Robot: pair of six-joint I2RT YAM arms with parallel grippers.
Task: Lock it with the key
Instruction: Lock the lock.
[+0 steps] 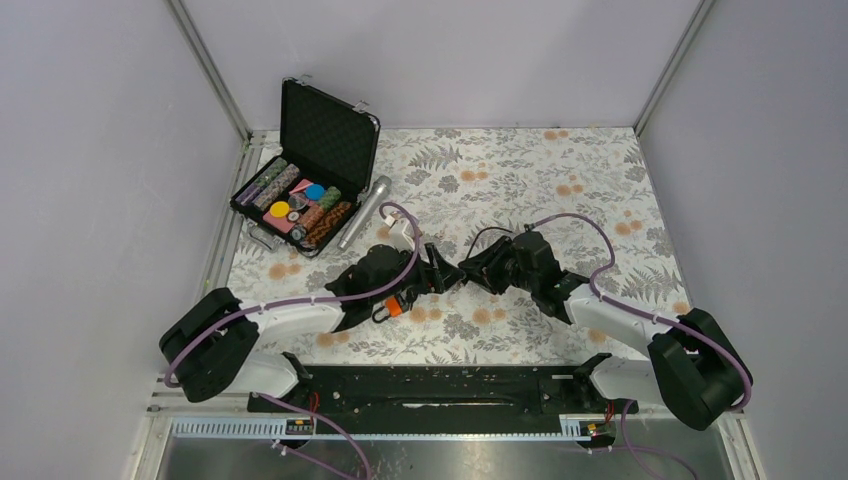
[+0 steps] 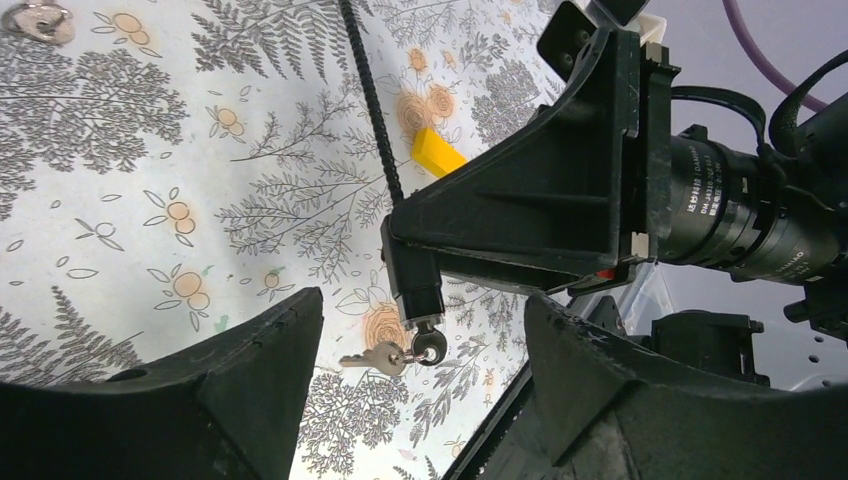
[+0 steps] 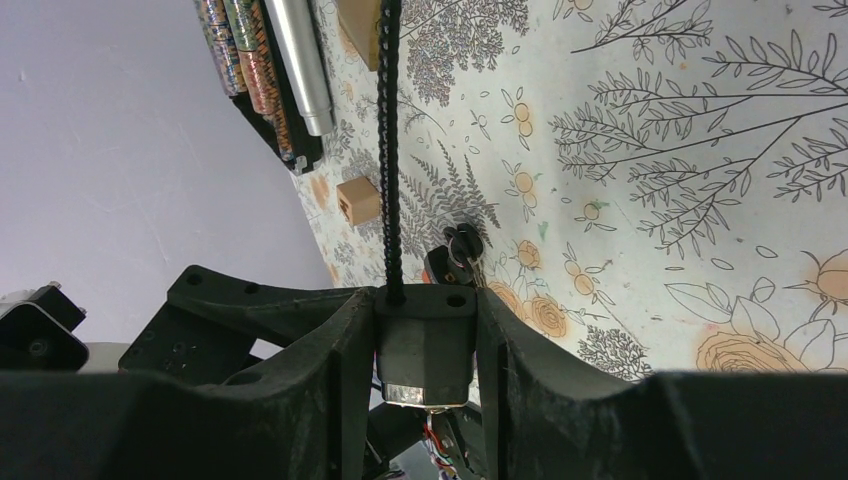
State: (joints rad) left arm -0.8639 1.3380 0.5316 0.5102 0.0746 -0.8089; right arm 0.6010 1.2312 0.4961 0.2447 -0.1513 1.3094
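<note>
The tablecloth (image 1: 520,170) is white, printed with grey ferns and small orange flowers; the walls (image 1: 90,150) are plain pale lilac-grey; the case (image 1: 330,130) is black; the chips (image 1: 300,205) in it are striped green, red, brown and purple, with single discs in yellow, blue and pink; the cylinder (image 1: 364,212) is silver; the arms (image 1: 295,320) are white and black, their cables (image 1: 570,215) purple; the lock (image 3: 425,345) is dark grey, its cord (image 3: 390,150) black and ribbed; the key (image 2: 372,358) is silver; the wedge (image 2: 438,152) is yellow; the block (image 3: 358,200) is light brown.
</note>
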